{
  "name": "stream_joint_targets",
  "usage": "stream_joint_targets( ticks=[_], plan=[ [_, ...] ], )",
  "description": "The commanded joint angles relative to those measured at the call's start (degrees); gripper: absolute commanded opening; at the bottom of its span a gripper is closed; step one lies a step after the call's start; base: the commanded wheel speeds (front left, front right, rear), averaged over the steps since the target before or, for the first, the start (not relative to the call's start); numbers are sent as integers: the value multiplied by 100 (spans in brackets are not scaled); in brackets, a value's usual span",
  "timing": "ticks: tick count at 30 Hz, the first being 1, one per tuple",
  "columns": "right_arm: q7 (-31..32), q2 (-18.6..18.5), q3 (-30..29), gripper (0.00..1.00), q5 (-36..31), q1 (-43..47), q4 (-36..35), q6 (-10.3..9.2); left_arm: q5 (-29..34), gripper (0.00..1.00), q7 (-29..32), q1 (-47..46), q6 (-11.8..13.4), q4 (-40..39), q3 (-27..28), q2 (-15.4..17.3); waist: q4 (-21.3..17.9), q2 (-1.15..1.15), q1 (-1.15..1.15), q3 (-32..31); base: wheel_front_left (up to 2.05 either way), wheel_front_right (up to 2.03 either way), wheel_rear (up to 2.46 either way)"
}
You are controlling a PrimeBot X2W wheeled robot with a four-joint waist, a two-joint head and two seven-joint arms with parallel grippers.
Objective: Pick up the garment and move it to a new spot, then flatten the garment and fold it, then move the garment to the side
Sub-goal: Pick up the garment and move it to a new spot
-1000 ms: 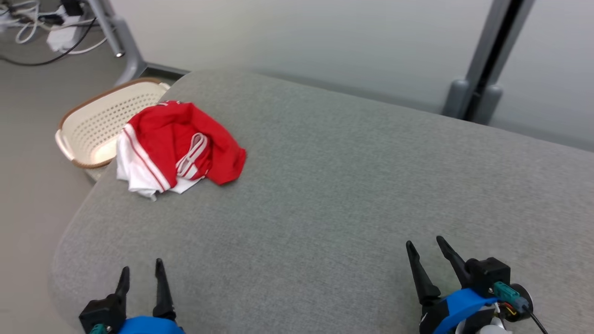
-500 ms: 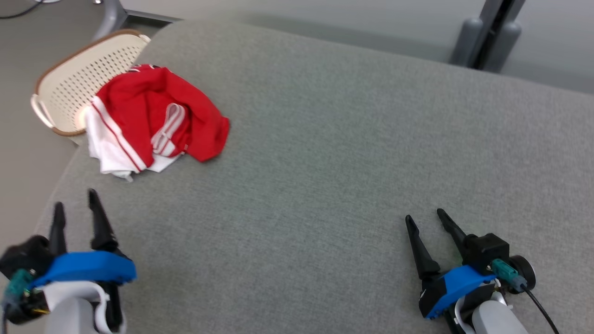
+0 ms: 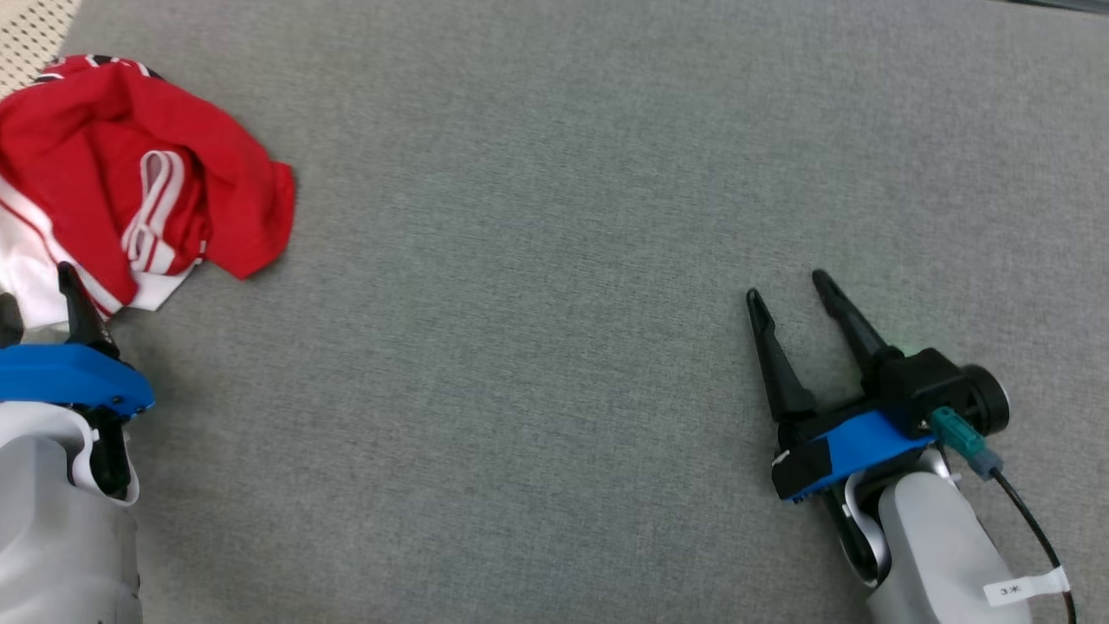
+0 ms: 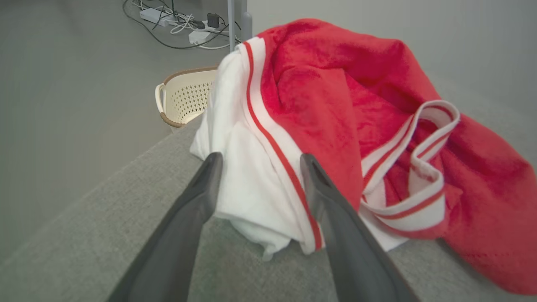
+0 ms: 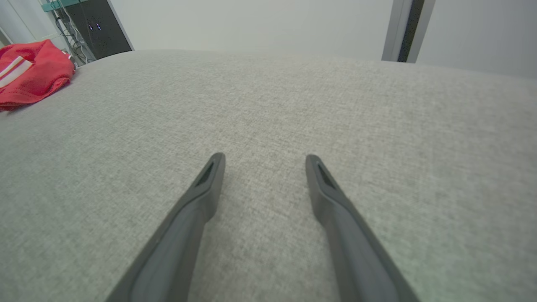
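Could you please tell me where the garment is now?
In the head view the garment lies crumpled at the far left of the grey surface, directly ahead of the left gripper, with the basket beyond it.

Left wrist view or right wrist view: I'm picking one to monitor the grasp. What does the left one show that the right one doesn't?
Left wrist view: the left pincer open, its fingers framing the white edge of the garment, with a cream basket and floor cables behind. Right wrist view: the right pincer open over bare grey cushion, a dark cabinet far off. Both: the red garment lying on the cushion.
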Motion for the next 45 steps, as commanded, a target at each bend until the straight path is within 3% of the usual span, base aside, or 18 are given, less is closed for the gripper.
stream_joint_targets(
  ticks=[1, 5, 6, 7, 10, 15, 21, 27, 34, 45],
  plan=[
    [58, -129, -99, 100, -26, -5, 175, -12, -49, 100, 70, -221, -20, 292, -26, 78, -61, 0, 0, 78, 0, 0, 0],
    [59, -131, -89, 100, -17, -52, 89, -12, -160, 100, 323, -471, -39, 898, -52, 151, -144, 0, 0, 162, 0, 0, 0],
    [59, -131, -92, 100, -15, -58, 86, -12, -156, 25, 324, -506, -42, 989, -83, 166, -159, 0, 0, 165, 0, 0, 0],
    [59, -131, -107, 100, -9, -66, 82, -13, -129, 0, 311, -531, -44, 1074, -129, 185, -175, 0, 0, 164, 0, 0, 0],
    [59, -132, -152, 100, 27, -40, 98, -13, -113, 0, 220, -586, -59, 1143, -266, 180, -200, 0, 0, 100, 0, 0, 0],
    [52, -109, -183, 100, 168, 89, 129, -12, -282, 0, 10, -659, -60, 582, -772, 140, -203, 0, 0, -172, 0, 0, 0],
    [33, -85, -161, 100, 471, 214, 175, -7, -618, 0, -32, -540, -61, -843, -1868, 310, -310, 0, 0, -701, 0, 0, 0],
    [32, -84, -87, 100, 739, 456, 259, -7, -759, 0, -32, -351, -61, -2462, -2628, 332, -717, 0, 0, -1180, 0, 0, 0],
    [33, -80, -73, 100, 870, 743, 343, -7, -919, 0, -33, -188, -62, -3492, -3748, -115, -1414, 0, 0, -1539, 0, 0, 0],
    [32, -76, 91, 100, 1068, 882, 373, -7, -1336, 0, -1, -112, -62, -3456, -5183, -936, -2490, 0, 0, -1617, 0, 0, 0]
  ],
)
